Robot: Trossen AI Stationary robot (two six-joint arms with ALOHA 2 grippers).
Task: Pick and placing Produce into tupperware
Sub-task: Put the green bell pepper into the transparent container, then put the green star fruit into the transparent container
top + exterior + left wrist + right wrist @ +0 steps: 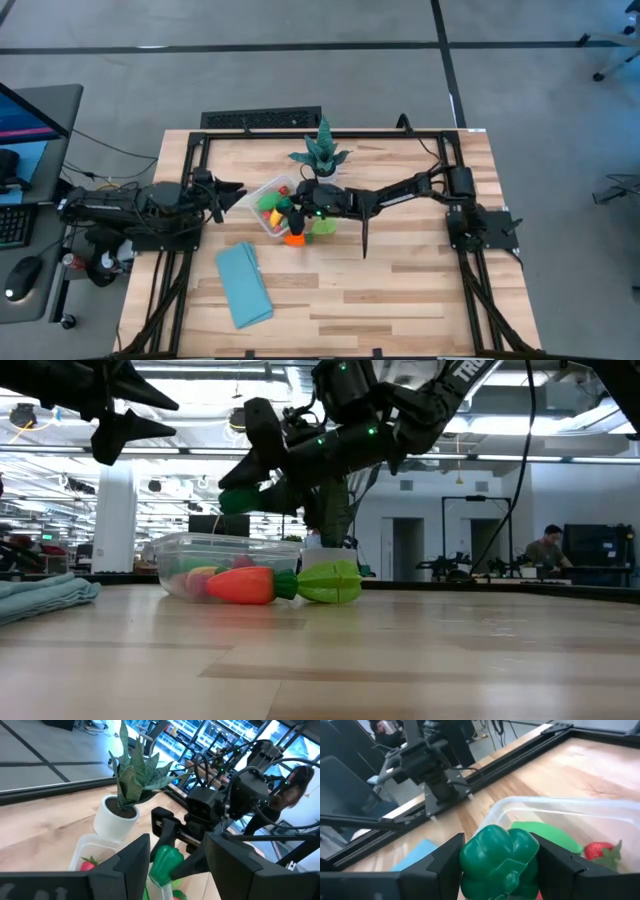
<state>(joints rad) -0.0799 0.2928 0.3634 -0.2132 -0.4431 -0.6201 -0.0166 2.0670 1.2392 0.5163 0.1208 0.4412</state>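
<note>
The clear tupperware [262,206] sits at the table's middle left. Inside it lie a red strawberry [600,851], a flat green piece [547,832] and other produce. My right gripper [287,207] reaches in from the table's right and hangs over the tupperware's right part, shut on a green toy pepper [499,857]. An orange carrot [243,585] and a light-green leafy piece [330,582] lie on the table against the tupperware's near right side. My left gripper [238,196] hangs open above the table just left of the tupperware, holding nothing. My right gripper pinches the green pepper between its two fingers, one on each opposite side of its body [470,861]. The fingers slant down from the table's right side. The pepper [240,498] hangs lifted clear, above the tupperware's rim [225,540].
A spiky teal plant in a white pot [321,156] stands just beyond the tupperware, close to my right arm. A folded light-blue cloth [243,284] lies at the near left. Bare wood stretches across the table's right half and near edge.
</note>
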